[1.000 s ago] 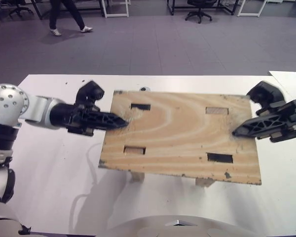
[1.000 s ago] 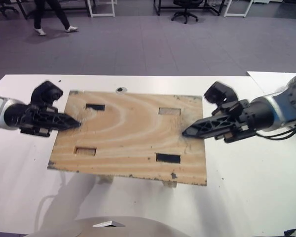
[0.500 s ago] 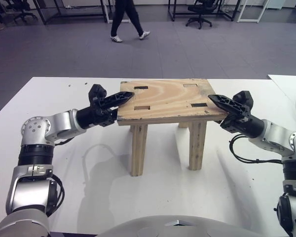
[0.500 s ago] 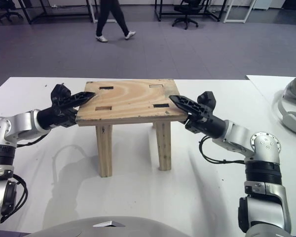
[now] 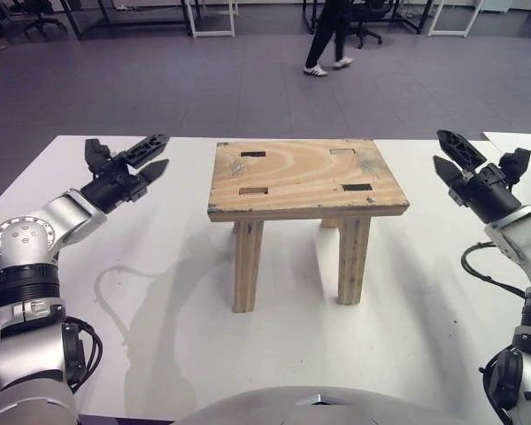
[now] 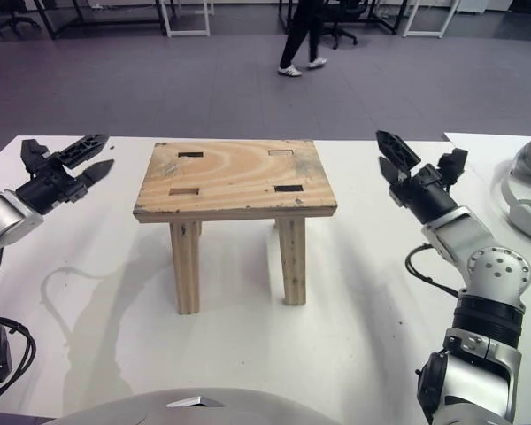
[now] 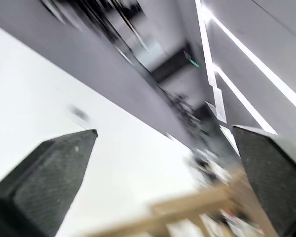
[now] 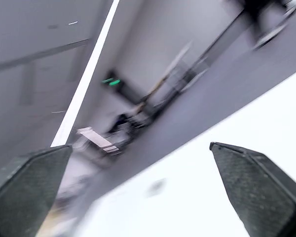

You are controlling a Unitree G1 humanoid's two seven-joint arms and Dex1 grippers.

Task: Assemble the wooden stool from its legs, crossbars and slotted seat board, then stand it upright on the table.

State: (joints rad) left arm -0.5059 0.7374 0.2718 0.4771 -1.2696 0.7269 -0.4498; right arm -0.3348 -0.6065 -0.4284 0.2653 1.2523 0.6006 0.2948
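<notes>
**A:** What is different from half a second ago?

**B:** Both grippers are off the stool (image 5: pixel 305 177). Then, the left gripper (image 5: pixel 151 153) had its tips at the left edge of the seat board (image 5: pixel 296 166) and the right gripper (image 5: pixel 442 149) was at the right edge. Now each hangs well out to its own side of the stool, above the table (image 5: pixel 159 354), touching nothing.

**A:** Are they holding anything?

**B:** No. On both, the two fingers are spread wide with only air between them. The wrist views agree, each showing a broad gap with the room behind it.

**A:** And the stool itself?

**B:** It stands upright in the middle of the table, seat board level on top, its four slots facing up. The two near legs (image 5: pixel 248 266) are planted on the tabletop, and the far ones show partly behind them. It stays standing as it was, with no support from either arm. I cannot make out the crossbars under the seat.

**A:** So what does that mean for the task?

**B:** I judge it as good as done. The stool is assembled and upright, and it has been let go without tipping.
</notes>
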